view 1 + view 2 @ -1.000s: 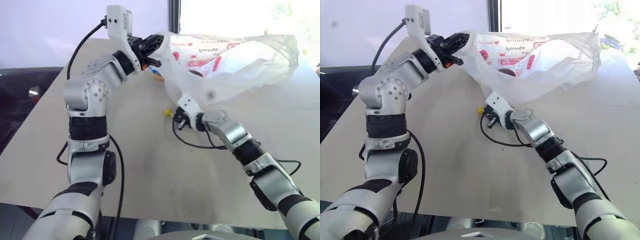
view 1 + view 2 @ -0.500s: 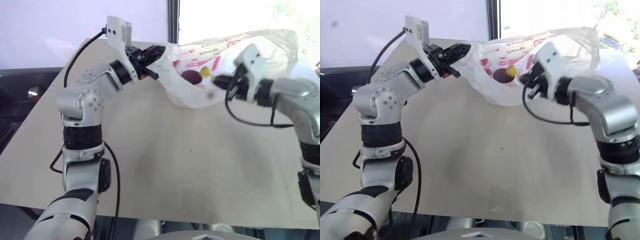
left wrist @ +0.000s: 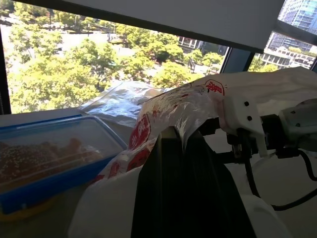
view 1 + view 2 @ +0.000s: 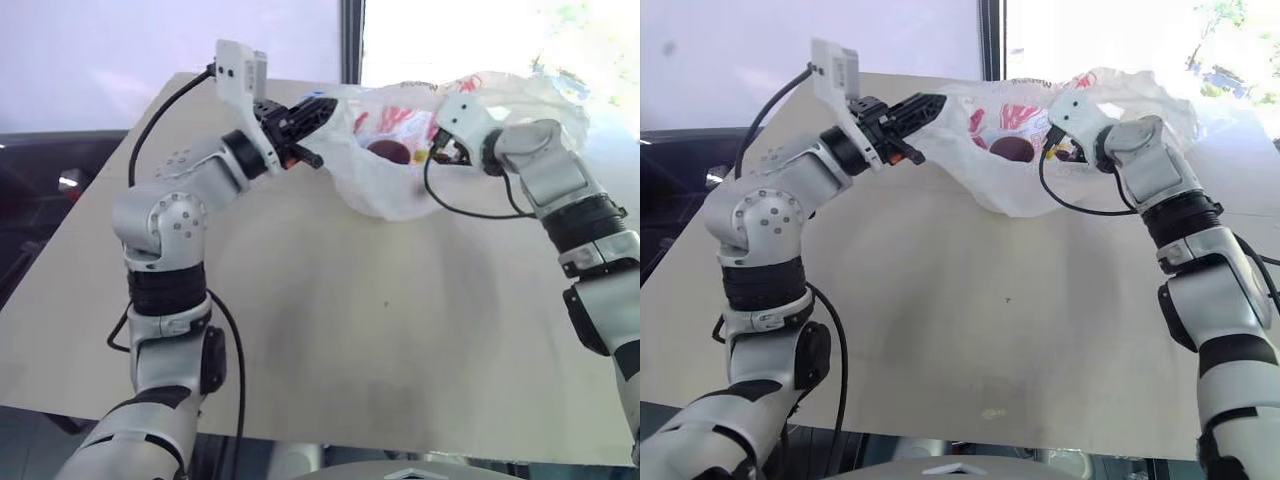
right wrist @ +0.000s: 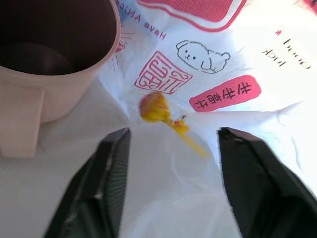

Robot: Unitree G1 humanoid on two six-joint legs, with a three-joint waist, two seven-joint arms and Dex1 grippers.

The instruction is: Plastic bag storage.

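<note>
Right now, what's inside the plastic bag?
Inside the plastic bag: a pink cup and a yellow wrapped candy. The cup's dark inside and the bag's far end are hidden.

- The plastic bag (image 5: 208, 64), seen in the right wrist view, carries upside-down black lettering "Have A nice", cut off by a cup's rim.
- Further along the bag, small upside-down black words read "good luck".
- A red rounded label on the bag holds four black Chinese characters, upside down, not clearly readable.
- A red square seal-style stamp is printed beside a small dog drawing; its characters cannot be read.
</note>
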